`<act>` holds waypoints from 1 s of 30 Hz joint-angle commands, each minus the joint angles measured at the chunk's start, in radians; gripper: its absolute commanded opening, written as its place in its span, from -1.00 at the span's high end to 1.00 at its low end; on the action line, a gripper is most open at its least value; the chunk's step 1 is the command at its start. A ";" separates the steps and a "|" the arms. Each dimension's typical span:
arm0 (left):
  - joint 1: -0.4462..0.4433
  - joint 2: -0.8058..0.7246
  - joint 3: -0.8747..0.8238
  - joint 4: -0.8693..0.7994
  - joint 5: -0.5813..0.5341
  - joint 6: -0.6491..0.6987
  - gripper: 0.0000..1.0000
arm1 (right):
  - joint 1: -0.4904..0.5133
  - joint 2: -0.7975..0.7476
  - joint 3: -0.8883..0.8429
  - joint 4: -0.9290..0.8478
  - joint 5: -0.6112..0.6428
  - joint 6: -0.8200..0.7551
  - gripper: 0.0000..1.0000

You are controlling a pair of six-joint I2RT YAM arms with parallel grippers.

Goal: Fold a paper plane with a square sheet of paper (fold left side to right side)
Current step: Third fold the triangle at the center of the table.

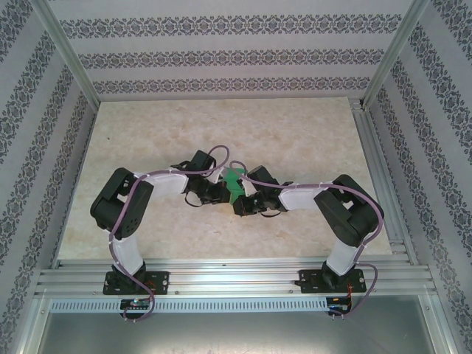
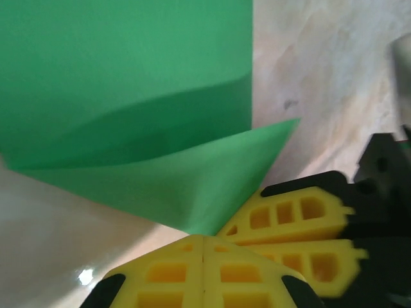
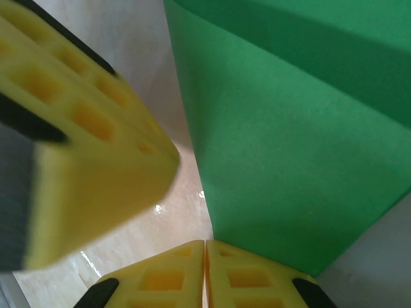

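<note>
One green sheet (image 1: 234,181), left gripper (image 2: 203,240), right gripper (image 3: 205,244)

No text or labels can be read.

The sheet of paper (image 1: 234,183) lies in the middle of the table (image 1: 295,133), between the left gripper (image 2: 203,242) on its left and the right gripper (image 3: 205,245) on its right.

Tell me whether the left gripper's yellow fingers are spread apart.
No, the left gripper has its yellow fingers pressed together along one seam, at the green paper.
</note>
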 commanded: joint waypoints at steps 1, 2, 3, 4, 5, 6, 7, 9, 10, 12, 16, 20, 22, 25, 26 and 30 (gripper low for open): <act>-0.016 0.019 -0.008 0.125 0.013 -0.052 0.94 | 0.020 0.056 -0.023 -0.137 0.061 -0.012 0.79; -0.018 0.021 -0.012 0.138 0.010 -0.058 0.95 | 0.019 0.054 -0.021 -0.141 0.062 -0.014 0.79; -0.022 0.022 -0.017 0.149 0.005 -0.063 0.95 | 0.020 0.054 -0.020 -0.144 0.063 -0.013 0.79; -0.024 0.023 -0.022 0.156 -0.004 -0.068 0.96 | 0.019 0.053 -0.020 -0.145 0.063 -0.013 0.79; -0.024 0.026 -0.026 0.158 -0.015 -0.070 0.97 | 0.021 0.052 -0.018 -0.147 0.062 -0.014 0.79; -0.024 0.028 -0.030 0.159 -0.025 -0.071 0.98 | 0.020 0.051 -0.017 -0.149 0.063 -0.014 0.79; -0.024 0.030 -0.034 0.162 -0.036 -0.072 0.99 | 0.021 0.051 -0.016 -0.153 0.062 -0.014 0.79; -0.025 0.036 -0.040 0.174 -0.049 -0.080 0.99 | 0.022 0.049 -0.017 -0.157 0.064 -0.016 0.79; -0.025 0.040 -0.042 0.182 -0.052 -0.085 1.00 | 0.022 0.048 -0.017 -0.161 0.065 -0.016 0.79; -0.028 0.049 -0.044 0.189 -0.061 -0.088 1.00 | 0.023 0.047 -0.017 -0.163 0.069 -0.016 0.80; -0.031 0.061 -0.043 0.152 -0.119 -0.071 1.00 | 0.022 0.045 -0.017 -0.172 0.076 -0.018 0.79; -0.031 0.063 -0.042 0.103 -0.199 -0.038 1.00 | 0.023 0.042 -0.017 -0.189 0.085 -0.024 0.79; -0.024 0.062 -0.039 0.082 -0.237 -0.025 1.00 | 0.026 0.040 -0.019 -0.195 0.089 -0.027 0.79; -0.002 0.052 -0.033 0.059 -0.284 -0.002 1.00 | 0.026 0.041 -0.023 -0.202 0.094 -0.028 0.79; 0.010 0.051 -0.030 0.052 -0.298 0.005 1.00 | 0.025 0.040 -0.024 -0.201 0.094 -0.029 0.79; 0.060 0.055 -0.019 0.040 -0.321 0.032 1.00 | 0.027 0.041 -0.032 -0.198 0.094 -0.025 0.79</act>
